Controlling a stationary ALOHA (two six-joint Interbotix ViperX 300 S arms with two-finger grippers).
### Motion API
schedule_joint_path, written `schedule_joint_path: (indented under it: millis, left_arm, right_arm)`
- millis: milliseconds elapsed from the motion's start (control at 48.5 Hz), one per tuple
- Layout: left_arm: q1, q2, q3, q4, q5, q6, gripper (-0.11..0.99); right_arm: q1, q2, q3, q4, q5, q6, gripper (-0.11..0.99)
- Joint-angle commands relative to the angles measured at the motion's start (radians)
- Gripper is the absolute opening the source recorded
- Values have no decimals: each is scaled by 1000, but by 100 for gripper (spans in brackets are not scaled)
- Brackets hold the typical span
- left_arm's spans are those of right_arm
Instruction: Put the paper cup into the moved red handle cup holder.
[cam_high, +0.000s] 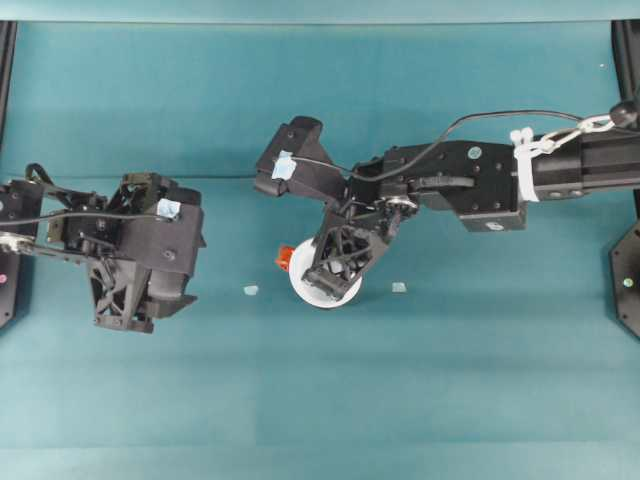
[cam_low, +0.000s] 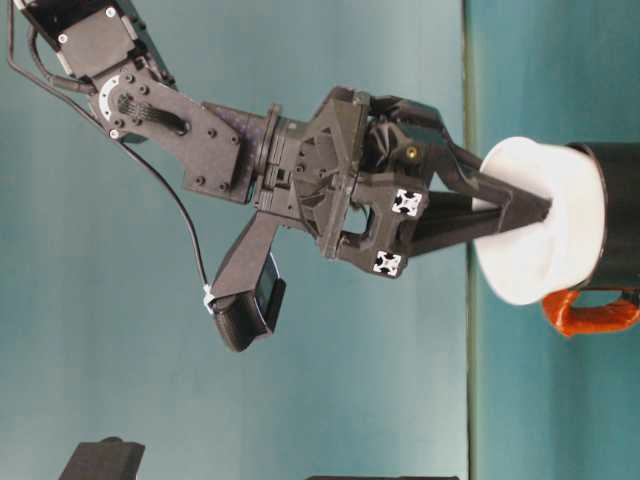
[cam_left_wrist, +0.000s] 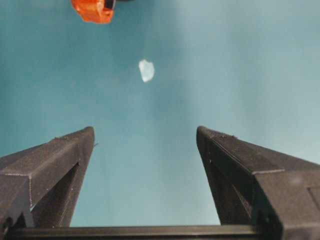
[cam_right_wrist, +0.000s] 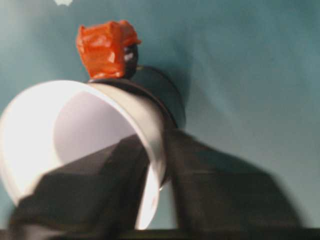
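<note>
Teal table top (cam_high: 480, 380), matching teal backdrop (cam_low: 330, 80), even light

Paper cup (cam_right_wrist: 60, 130): white, plain. Cup holder (cam_right_wrist: 165, 97): glossy black, orange-red handle tab (cam_right_wrist: 105, 47). Table (cam_high: 450, 380): teal, pale tape scraps (cam_high: 250, 290). Grippers: matte black.

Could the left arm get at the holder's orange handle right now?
Probably yes: the left end effector is open, the bare table lies between, and the handle sticks out toward it beside the cup.
</note>
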Motion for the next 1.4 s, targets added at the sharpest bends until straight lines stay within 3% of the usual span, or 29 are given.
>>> schedule_joint_path:
  millis: [0, 227, 289, 474, 639, 701, 907, 1072, 1237, 1381]
  left_arm:
    - [-3, -9, -8, 2, -8, -2, 90]
    - [-3, -8, -8, 2, -8, 0, 90]
    - [-3, -8, -9, 2, -6, 0, 90]
    - [-3, -8, -8, 0, -8, 0, 90]
    - [-3, -9, -6, 2, -8, 0, 90]
    - [-3, -9, -5, 0, -6, 0, 90]
    - [-3, -11, -2, 2, -8, 0, 90]
    - [-6, -23, 3, 0, -6, -8, 90]
    - [-11, -49, 8, 0, -5, -72, 90]
    - [-14, -80, 35, 0, -5, -115, 90]
  right_arm:
    - [6, -8, -21, 5, -3, 8, 16]
    - [15, -9, -35, 5, -2, 11, 80]
    - [17, -11, -41, 5, -2, 11, 89]
    - [15, -31, -63, -14, 20, 5, 87]
    - [14, -104, -114, -80, 61, -2, 87]
    - [14, -135, -126, -92, 61, -2, 87]
    - [29, -209, -114, -94, 26, -5, 87]
    - [44, -245, -78, -95, -9, -29, 87]
    - [60, -290, -43, -95, -34, -58, 87]
    - [61, -333, 8, -97, -48, -69, 87]
